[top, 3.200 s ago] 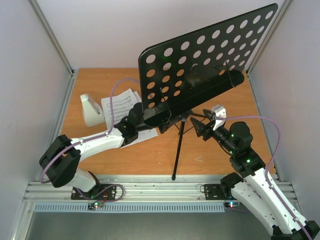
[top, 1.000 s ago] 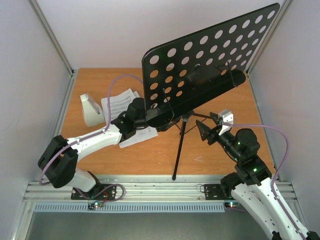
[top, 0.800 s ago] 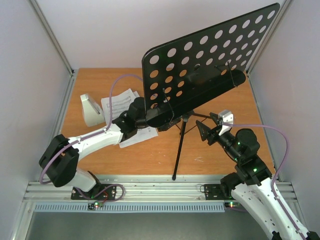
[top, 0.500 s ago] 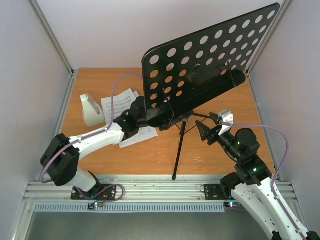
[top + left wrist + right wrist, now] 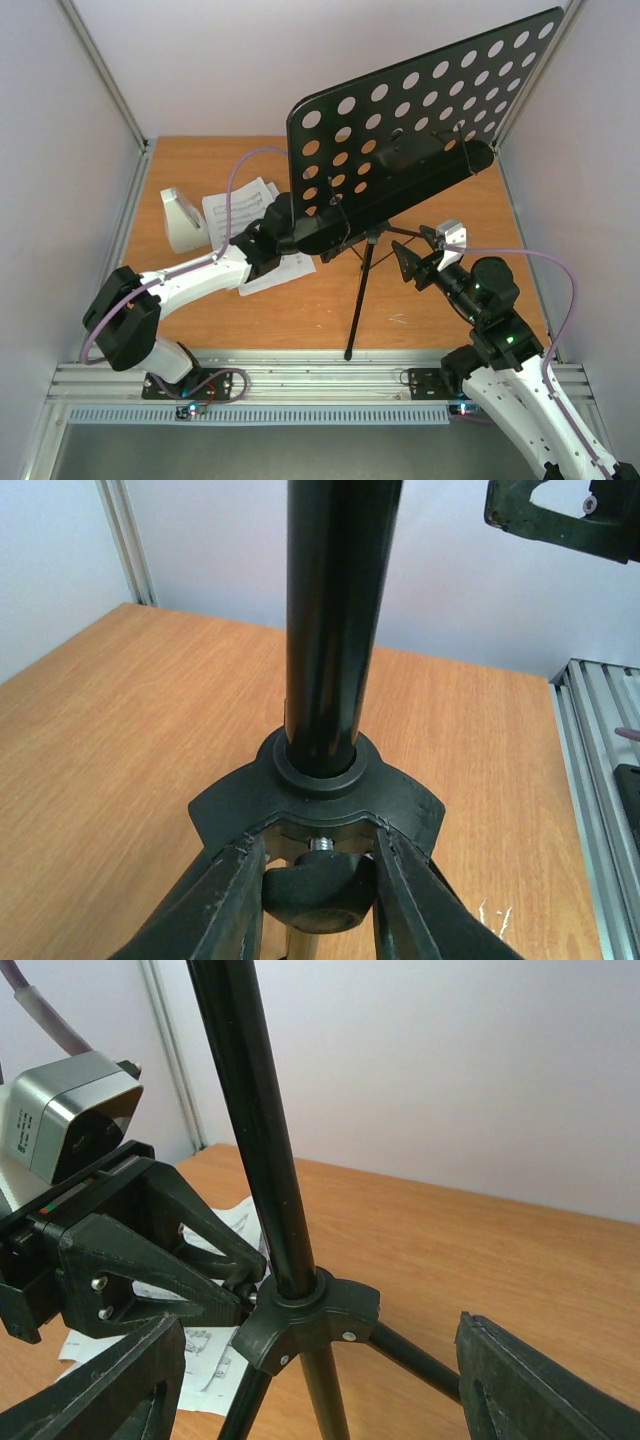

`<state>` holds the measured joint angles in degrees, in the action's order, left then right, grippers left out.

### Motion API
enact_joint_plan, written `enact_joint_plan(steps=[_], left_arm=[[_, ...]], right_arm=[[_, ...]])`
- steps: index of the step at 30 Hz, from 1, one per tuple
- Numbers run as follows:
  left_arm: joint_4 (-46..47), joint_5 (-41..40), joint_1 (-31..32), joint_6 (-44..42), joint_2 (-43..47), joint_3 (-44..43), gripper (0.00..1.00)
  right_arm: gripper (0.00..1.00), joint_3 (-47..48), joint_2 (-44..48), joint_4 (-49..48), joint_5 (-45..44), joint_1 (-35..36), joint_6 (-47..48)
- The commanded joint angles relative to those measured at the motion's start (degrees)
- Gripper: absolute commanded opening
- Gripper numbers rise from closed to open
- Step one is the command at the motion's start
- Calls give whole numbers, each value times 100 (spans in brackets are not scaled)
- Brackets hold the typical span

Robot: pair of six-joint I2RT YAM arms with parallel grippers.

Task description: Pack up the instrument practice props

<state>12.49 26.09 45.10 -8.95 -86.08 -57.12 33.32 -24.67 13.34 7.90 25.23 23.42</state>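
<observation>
At the far left the metronome (image 5: 182,220) stands on the table (image 5: 300,310), with the sheets (image 5: 240,205) just beside it. My left arm and the stand's desk cover the sheets' near and right edges. From above, my left gripper (image 5: 318,840) is hidden under that desk. The wrist view shows it clenched on the knob (image 5: 315,895) beneath the tripod hub, a finger pressed on each side. The stand (image 5: 420,130) is upright in the middle, its perforated desk tilted and blocking much of the back of the table. Both wrist views cut the pole off at the top, and from above I can follow only one leg down to the wood. My right gripper (image 5: 425,250) hangs released to the right of the pole, with its fingers wide either side of a leg and touching nothing.

The table is orange-brown wood, walled in plain white, with a metal rail (image 5: 300,380) along the near edge.

Compared with a few seconds ago, my left wrist has barely moved. The desk has shifted slightly right, and my right arm has drawn back.
</observation>
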Motion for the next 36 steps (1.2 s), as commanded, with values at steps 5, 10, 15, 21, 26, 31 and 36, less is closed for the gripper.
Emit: enact_joint_plan(steps=[5, 10, 15, 21, 26, 31, 36], left_arm=[[31, -274, 27, 340, -94, -148, 21], [-281, -344, 3, 1201, -103, -262, 13], [-732, -37, -61, 2409, -191, -479, 13], [-788, 452, -275, 4244, -339, -435, 13], [-277, 995, -320, 5182, -546, -357, 14], [-399, 823, -333, 5136, -490, -449, 31], [-700, 527, -329, 4555, -240, -523, 57]], right_arm=[[75, -6, 43, -3, -61, 36, -47], [75, -1, 71, 28, -93, 30, -57], [75, -5, 76, 44, -96, 38, -66], [75, -14, 102, 67, -124, 30, -146], [75, 13, 158, 118, -130, 33, -186], [75, 34, 250, 200, -170, 34, -181], [75, 35, 335, 265, -198, 34, -165]])
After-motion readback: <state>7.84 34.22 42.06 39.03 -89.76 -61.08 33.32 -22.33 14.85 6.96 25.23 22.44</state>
